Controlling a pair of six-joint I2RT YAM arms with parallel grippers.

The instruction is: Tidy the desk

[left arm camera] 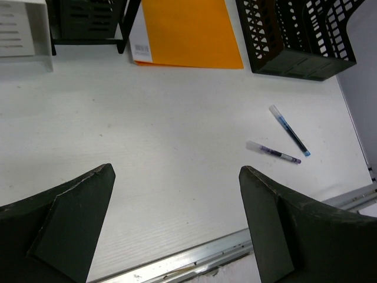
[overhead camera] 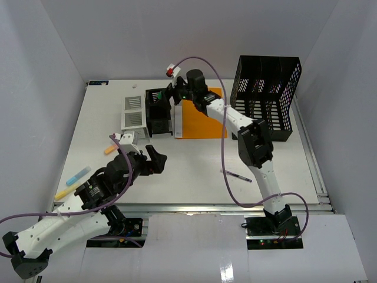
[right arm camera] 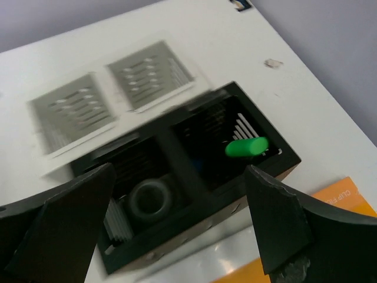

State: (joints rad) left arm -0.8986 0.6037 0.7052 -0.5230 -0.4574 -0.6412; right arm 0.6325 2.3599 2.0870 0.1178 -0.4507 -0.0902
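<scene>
Right wrist: your right claw (right arm camera: 178, 171), wide open, empty, over black mesh desk organiser (right arm camera: 206, 194); skewed descent could tip it.

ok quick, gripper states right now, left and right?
Left gripper: open, holding nothing.
Right gripper: open, holding nothing, above the black organizer.

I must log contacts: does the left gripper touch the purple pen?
Apart. The top view shows the left gripper and purple pen with bare desk between them.
</scene>
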